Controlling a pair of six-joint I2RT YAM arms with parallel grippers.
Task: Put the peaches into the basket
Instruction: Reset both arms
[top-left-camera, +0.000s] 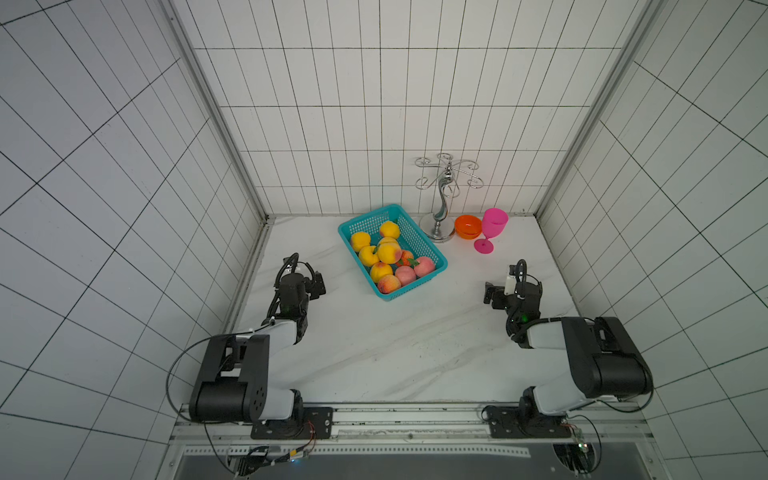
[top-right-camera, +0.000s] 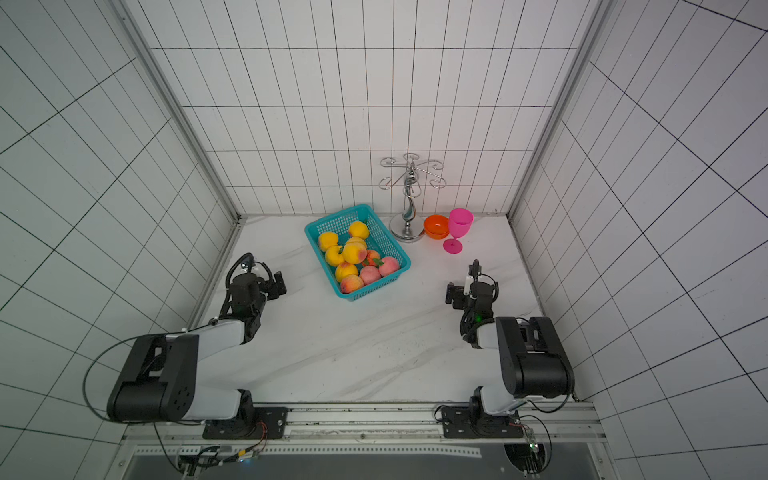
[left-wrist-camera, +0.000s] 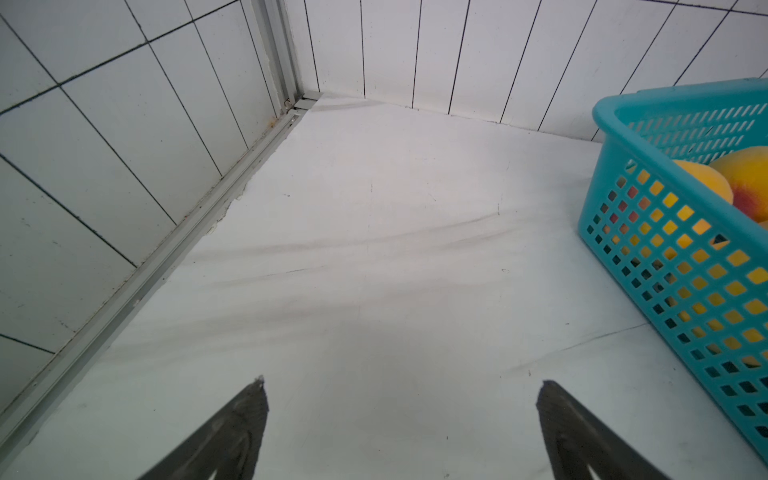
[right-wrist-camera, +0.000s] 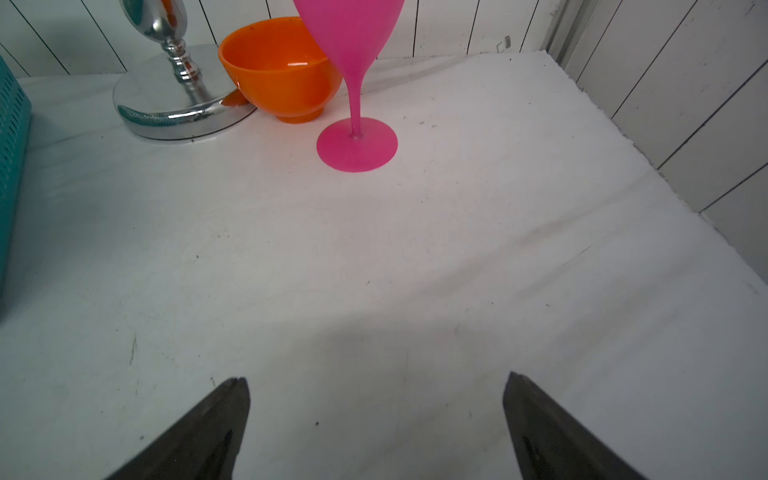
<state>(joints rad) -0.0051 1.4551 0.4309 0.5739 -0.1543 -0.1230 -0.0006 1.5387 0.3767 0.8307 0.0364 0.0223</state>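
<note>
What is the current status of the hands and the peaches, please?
Left hand open, empty. Right hand open, empty. Visible peaches all in basket. Nothing in the way.

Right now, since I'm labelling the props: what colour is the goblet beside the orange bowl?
The goblet is bright pink throughout, seen best in the right wrist view.

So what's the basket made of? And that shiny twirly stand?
The basket looks like moulded plastic: even teal colour, slight gloss, neat rows of holes. The stand looks like polished metal, maybe chrome: its base mirrors the orange bowl beside it, though shiny-coated plastic is possible.
</note>
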